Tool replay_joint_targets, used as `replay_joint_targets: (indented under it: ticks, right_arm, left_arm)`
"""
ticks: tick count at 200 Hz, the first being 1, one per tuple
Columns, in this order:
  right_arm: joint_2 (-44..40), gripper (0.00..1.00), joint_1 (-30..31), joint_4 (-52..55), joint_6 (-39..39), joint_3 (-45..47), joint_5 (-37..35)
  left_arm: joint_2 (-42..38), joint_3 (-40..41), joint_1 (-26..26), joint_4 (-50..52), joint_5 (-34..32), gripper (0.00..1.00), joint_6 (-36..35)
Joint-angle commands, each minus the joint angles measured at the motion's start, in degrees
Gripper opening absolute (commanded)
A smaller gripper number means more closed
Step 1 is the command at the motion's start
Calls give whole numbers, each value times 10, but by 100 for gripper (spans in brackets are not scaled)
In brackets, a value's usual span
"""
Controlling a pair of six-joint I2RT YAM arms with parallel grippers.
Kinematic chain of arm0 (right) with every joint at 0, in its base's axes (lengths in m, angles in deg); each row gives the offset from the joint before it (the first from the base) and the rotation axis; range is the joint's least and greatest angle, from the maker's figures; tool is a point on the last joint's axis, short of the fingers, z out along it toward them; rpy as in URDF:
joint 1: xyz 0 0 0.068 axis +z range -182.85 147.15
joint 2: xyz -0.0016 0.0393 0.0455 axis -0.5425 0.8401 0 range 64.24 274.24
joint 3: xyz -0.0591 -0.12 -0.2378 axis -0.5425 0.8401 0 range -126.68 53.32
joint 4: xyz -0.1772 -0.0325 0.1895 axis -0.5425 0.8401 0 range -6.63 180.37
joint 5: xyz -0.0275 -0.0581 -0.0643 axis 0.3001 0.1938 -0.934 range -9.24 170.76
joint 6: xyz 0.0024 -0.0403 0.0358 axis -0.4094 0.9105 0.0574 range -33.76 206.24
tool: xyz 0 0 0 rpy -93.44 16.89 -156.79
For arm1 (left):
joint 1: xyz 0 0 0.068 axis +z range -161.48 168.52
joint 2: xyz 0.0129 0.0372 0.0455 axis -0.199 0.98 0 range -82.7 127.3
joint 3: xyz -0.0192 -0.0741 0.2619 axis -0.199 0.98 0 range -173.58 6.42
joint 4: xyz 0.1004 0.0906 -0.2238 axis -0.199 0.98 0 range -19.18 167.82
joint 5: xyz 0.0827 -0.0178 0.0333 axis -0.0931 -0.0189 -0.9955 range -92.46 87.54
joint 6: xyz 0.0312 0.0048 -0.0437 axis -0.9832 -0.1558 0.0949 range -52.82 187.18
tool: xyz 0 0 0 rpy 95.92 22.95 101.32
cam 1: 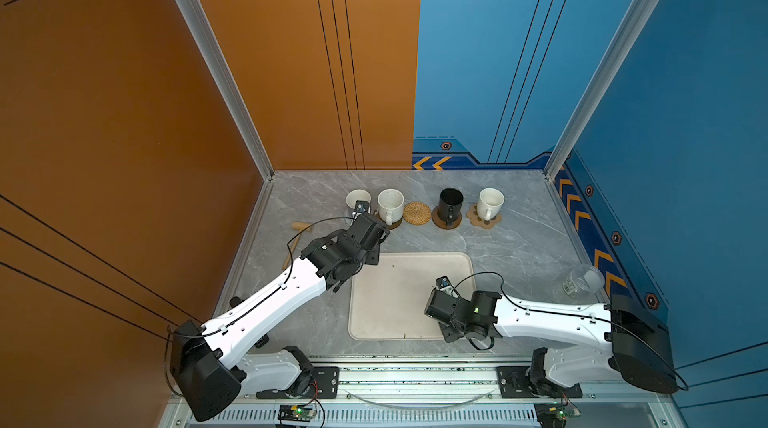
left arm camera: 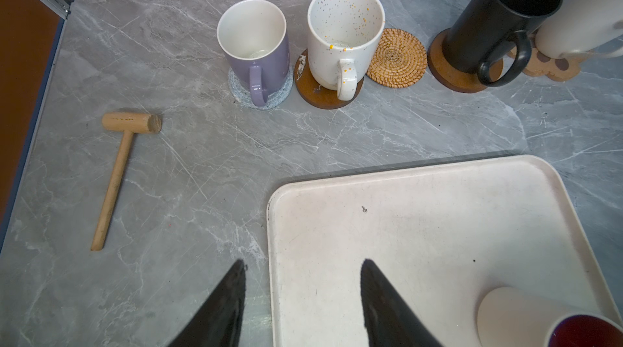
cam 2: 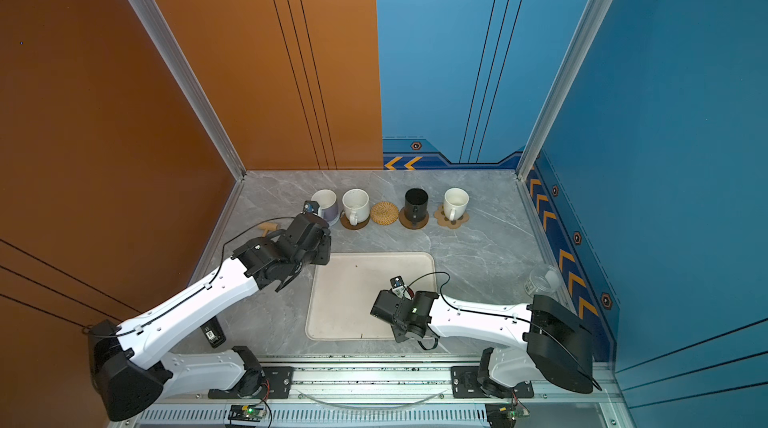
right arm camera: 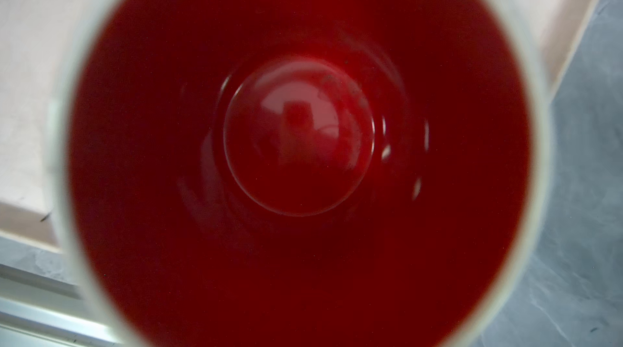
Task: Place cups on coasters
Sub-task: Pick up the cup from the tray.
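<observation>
In both top views, four cups already stand on coasters in the row beyond the cream tray (cam 1: 411,255): the lavender mug (cam 1: 357,198), speckled mug (cam 1: 390,204), black mug (cam 1: 451,200) and cream mug (cam 1: 490,202). Only the rattan coaster (cam 1: 417,212) lies bare, so by my reckoning one placement is left. The left arm (cam 1: 270,301) stretches to the tray's far left corner. The right arm (cam 1: 552,318) is folded low over the near right corner with the right gripper (cam 1: 436,308) turned down; its jaws are hidden, so I cannot tell whether they grip. The left wrist view shows the left gripper (left arm camera: 303,262) spread and empty above the far left corner, and the red-lined mug (left arm camera: 526,315) upright on the tray. The right wrist view looks straight into that mug's red interior, with no fingers visible.
</observation>
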State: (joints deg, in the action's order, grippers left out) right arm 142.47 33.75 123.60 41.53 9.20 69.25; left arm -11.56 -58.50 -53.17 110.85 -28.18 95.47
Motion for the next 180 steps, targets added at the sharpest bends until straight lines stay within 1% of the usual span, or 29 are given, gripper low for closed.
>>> replay_joint_targets:
  ticks: [1,14,23,60,111,141,180]
  right_arm:
    - [5,16,-4,-6,5,3,1]
    - [5,8,-7,-6,4,3,0]
    - [4,0,-7,-6,3,3,0]
    - [-6,0,-7,-1,4,-1,-16]
    - [-48,0,-8,44,15,-36,-62]
    - [-62,0,-12,60,24,-57,-78]
    - [-57,0,-42,62,55,-91,-78]
  left_arm:
    - [-2,1,3,6,-3,56,-5]
    - [-6,4,4,6,-4,56,-5]
    - [-8,5,3,5,-5,56,-5]
    - [-14,7,7,6,-7,56,-4]
    - [-19,13,12,5,-7,56,-3]
    - [-21,17,15,5,-6,56,-3]
    - [-28,21,23,4,-6,56,-3]
